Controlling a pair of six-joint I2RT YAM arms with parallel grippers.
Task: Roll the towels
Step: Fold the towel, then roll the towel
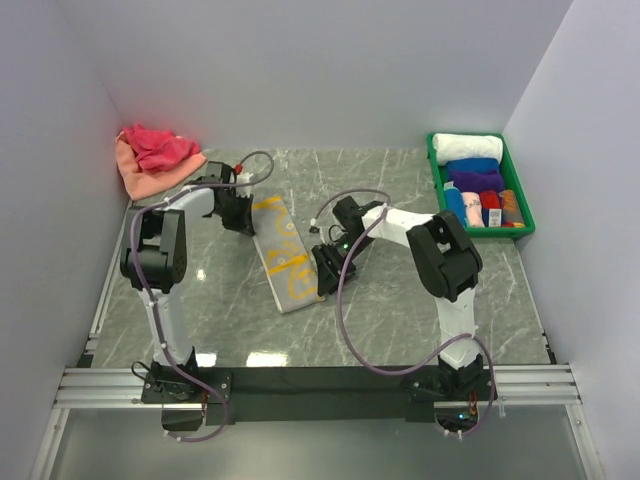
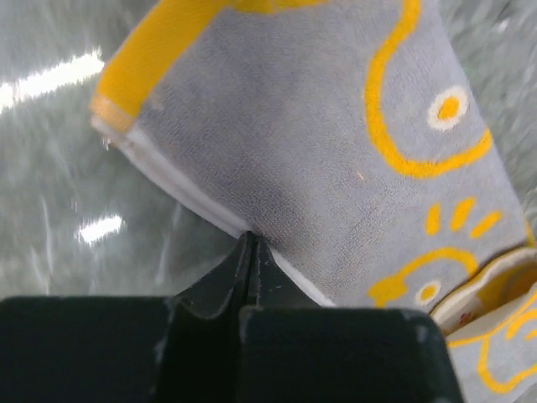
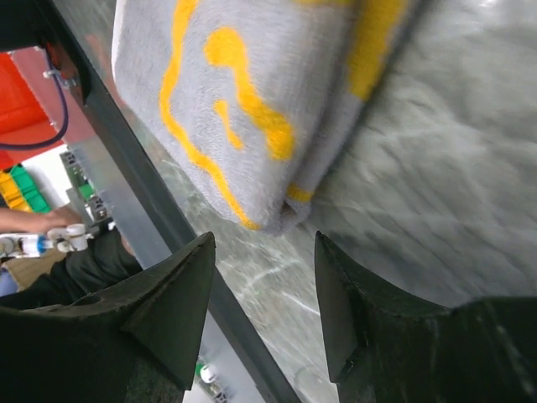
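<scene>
At the near edge of the table (image 1: pixel 500 290) sit both arm bases. Just beyond them, mid-table, lies the grey towel (image 1: pixel 283 255). It is folded into a long narrow strip, grey face up with yellow line drawings, and runs diagonally from near right to far left.

Right gripper (image 3: pixel 264 250) hangs at the strip's near end, jaws parted roughly halfway with nothing between them. The towel's folded corner lies just past the fingertips, clear of both.

Over to the strip's far end: left gripper (image 2: pixel 250 242) is closed tight, fingers pressed flat together, tips right on the towel's pale edge. Whether any cloth is caught between them, I cannot tell.

On to the far left corner: a crumpled pink towel (image 1: pixel 158 147) is heaped on a salmon towel (image 1: pixel 135 176), both unrolled and pushed up against the walls.

Far right corner: the green tray (image 1: pixel 497 231), packed with rolled towels. A white roll (image 1: pixel 467 147) lies at its far end, then a blue roll (image 1: pixel 472 166) and a purple roll (image 1: pixel 480 182). A row of smaller rolls fills the near end, blue, red and orange among them.
</scene>
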